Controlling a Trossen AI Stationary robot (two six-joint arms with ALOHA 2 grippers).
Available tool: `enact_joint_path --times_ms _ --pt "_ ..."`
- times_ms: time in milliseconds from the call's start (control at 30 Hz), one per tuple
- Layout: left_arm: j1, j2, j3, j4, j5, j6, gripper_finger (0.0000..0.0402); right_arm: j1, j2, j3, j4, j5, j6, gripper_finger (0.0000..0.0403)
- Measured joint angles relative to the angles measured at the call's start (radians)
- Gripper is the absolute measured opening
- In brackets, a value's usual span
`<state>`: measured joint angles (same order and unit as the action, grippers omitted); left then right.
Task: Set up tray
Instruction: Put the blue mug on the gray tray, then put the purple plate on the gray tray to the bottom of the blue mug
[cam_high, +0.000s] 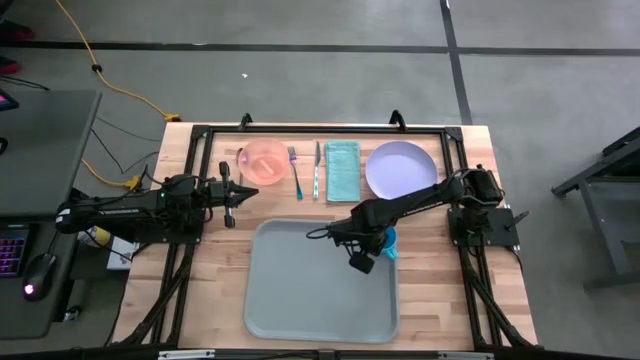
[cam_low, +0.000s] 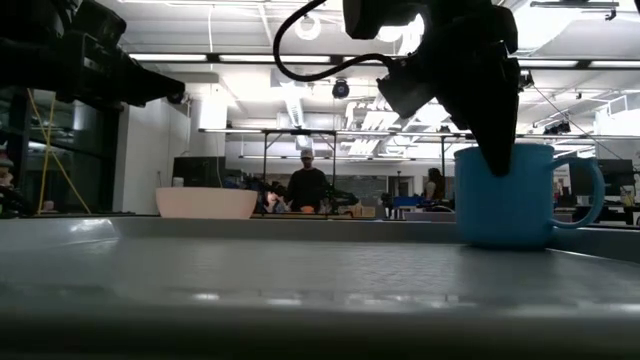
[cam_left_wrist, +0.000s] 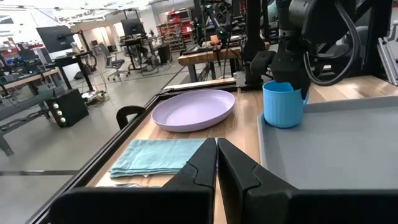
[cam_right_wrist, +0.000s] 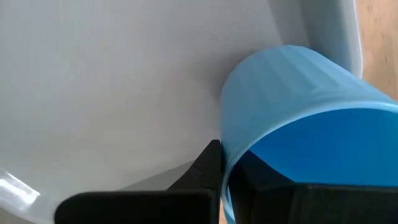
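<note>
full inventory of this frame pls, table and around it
tray: 1, pale grey-green, front centre of table
mug: 1, blue, upright on tray's back right part
plate: 1, lilac, back right of table
bowl: 1, pink, back left of table
napkin: 1, teal, folded, between the cutlery and plate
fork: 1, blue handle, right of bowl
knife: 1, blue handle, between fork and napkin
table: 1, light wood, black frame
cable: 1, yellow, on floor behind table
people: at least two, far background
left gripper: fingers shut, empty, above table's left part
right gripper: fingers shut on mug rim, over tray
</note>
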<state>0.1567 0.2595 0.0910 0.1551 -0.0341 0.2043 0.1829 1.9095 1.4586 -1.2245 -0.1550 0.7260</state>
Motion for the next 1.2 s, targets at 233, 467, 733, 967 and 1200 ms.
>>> enact_joint_path --times_ms 233,467,733,967,1200 --pt "0.0 0.0 0.0 0.0 0.0 0.0 0.0046 0.0 -0.004 -0.003 0.013 -0.004 -0.016 0.001" --pt "0.0 0.0 0.0 0.0 0.0 0.0 0.0046 -0.002 -0.005 -0.003 0.018 -0.015 -0.019 0.0059" --pt "0.0 0.0 0.0 0.0 0.0 0.0 0.0046 -0.04 -0.009 -0.003 0.018 -0.066 -0.018 0.0139" --pt "0.0 0.0 0.0 -0.001 0.0 0.001 0.0046 -0.066 -0.077 -0.002 0.017 -0.091 -0.001 0.0177" --pt "0.0 0.0 0.0 -0.001 0.0 0.0 0.0046 -0.084 -0.21 -0.002 0.025 -0.073 0.055 0.0183"
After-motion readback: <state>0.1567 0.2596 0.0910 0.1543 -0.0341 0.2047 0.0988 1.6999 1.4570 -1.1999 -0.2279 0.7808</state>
